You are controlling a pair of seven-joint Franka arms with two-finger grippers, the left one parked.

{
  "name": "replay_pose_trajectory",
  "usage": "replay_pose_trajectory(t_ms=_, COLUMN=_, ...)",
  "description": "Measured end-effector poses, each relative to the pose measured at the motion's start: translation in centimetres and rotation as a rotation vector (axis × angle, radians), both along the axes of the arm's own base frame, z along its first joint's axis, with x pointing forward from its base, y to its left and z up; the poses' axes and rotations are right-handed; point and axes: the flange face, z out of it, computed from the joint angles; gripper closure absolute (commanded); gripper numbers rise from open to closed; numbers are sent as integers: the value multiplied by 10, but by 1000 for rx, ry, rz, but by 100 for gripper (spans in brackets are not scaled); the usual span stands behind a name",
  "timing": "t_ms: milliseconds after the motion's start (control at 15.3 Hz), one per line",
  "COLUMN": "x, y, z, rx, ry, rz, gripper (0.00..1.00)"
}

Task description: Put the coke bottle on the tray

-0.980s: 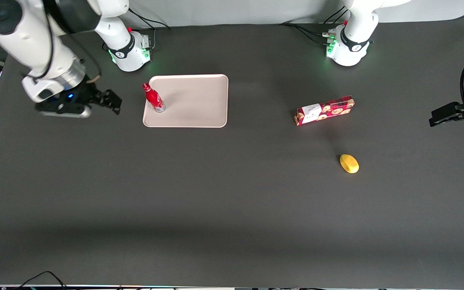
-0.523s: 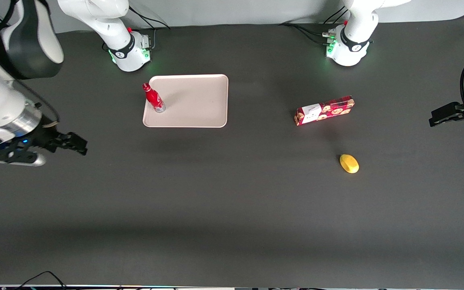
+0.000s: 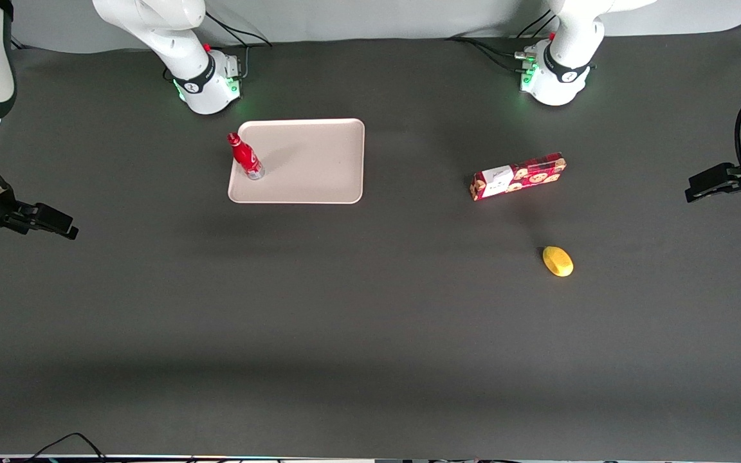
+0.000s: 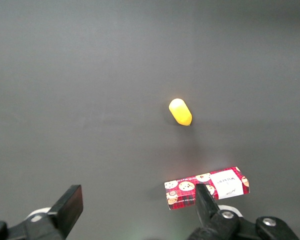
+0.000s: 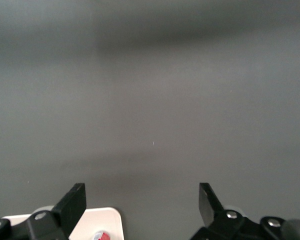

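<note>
The coke bottle (image 3: 246, 156) lies on its side on the tray (image 3: 319, 161), close to the tray's edge toward the working arm's end of the surface (image 3: 345, 321). The gripper (image 5: 142, 200) hangs above the bare surface at that end, well apart from the tray; its jaws are wide open and hold nothing. A cookie box (image 3: 518, 175) and a yellow fruit (image 3: 558, 261) lie toward the parked arm's end.

Bottle (image 3: 246, 156) lies on the tray (image 3: 319, 167), at its edge toward the gripper (image 3: 55, 222), which hangs well apart, open, over the worktop's (image 3: 345, 321) working-arm end.
</note>
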Motion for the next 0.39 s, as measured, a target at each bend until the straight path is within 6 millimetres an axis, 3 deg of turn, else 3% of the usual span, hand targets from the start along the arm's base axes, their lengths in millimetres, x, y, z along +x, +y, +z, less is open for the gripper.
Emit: replay_pose_trajectory(t_ms=392, x=-20, y=-15, z=0, rx=25, ry=11, rz=15, gripper=0)
